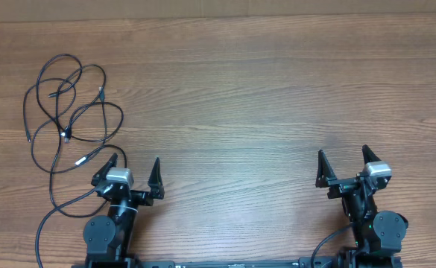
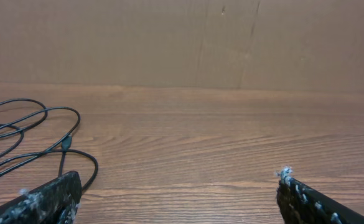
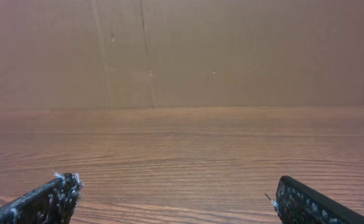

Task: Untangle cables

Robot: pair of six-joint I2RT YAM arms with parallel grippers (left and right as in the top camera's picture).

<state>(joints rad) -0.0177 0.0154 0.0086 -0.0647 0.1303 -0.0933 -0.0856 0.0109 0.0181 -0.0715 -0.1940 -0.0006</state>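
The cables (image 1: 68,112) are thin black cords lying in a loose tangle of overlapping loops at the far left of the wooden table, with small metal-tipped plugs inside the tangle. Part of the tangle shows at the left of the left wrist view (image 2: 38,137). My left gripper (image 1: 134,165) is open and empty near the front edge, just right of the tangle's lower loops; one loop lies close by its left finger. My right gripper (image 1: 343,158) is open and empty at the front right, far from the cables. No cable shows in the right wrist view.
A thin black cord (image 1: 54,219) runs from beside the left gripper toward the front-left edge. A brown cardboard wall (image 3: 182,50) stands behind the table. Bare wood (image 1: 240,104) lies between the two arms.
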